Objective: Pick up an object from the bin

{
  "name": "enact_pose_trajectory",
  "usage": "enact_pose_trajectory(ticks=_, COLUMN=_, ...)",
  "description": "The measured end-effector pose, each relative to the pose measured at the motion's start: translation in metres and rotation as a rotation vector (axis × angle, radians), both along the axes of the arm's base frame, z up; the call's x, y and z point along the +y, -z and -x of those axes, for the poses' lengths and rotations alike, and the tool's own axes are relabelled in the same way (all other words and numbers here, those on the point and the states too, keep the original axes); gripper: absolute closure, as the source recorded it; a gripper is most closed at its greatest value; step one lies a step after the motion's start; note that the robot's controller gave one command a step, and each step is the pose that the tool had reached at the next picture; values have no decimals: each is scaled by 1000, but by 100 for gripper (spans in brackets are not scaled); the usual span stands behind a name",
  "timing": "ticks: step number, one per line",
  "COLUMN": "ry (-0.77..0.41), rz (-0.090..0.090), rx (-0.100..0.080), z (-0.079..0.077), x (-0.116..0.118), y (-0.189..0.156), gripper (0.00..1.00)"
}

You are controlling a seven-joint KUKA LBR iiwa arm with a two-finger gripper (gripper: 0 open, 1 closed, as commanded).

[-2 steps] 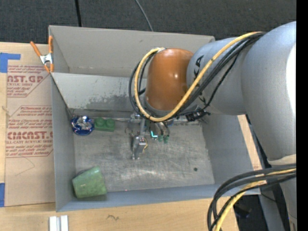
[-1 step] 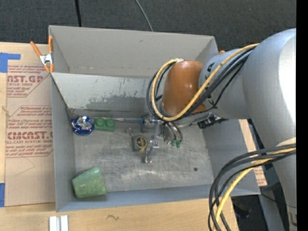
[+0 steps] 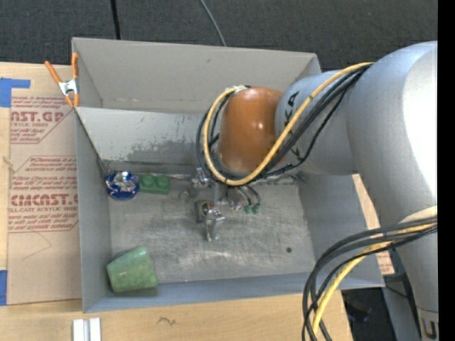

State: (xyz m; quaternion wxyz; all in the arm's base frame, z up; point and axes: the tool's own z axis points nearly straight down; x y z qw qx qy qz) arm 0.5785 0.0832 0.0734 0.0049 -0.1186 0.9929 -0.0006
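Observation:
My gripper [image 3: 211, 227] hangs low over the middle of the bin floor, its metal fingers pointing down below the orange wrist cover. Nothing shows between the fingers. A small green block [image 3: 155, 184] lies to the gripper's left near the back wall. Just left of that block sits a blue and white round thing [image 3: 122, 185]. A pale green cup-shaped thing [image 3: 133, 270] lies on its side in the front left corner. A small dark green piece [image 3: 252, 207] peeks out at the right of the gripper, partly under the wrist.
The arm and its cables cover the bin's right back part. Bare grey floor lies between the gripper and the front wall, with a small dark speck [image 3: 288, 249] at the right.

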Motion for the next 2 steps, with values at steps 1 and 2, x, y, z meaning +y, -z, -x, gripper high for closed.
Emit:
enact_pose_trajectory(ticks=1, ry=1, rz=-1, rx=5, z=0, x=0, y=-2, gripper=100)
enact_pose_trajectory(ticks=2, ry=-176, rz=1, rx=1, z=-10, x=-26, y=-130, gripper=100)
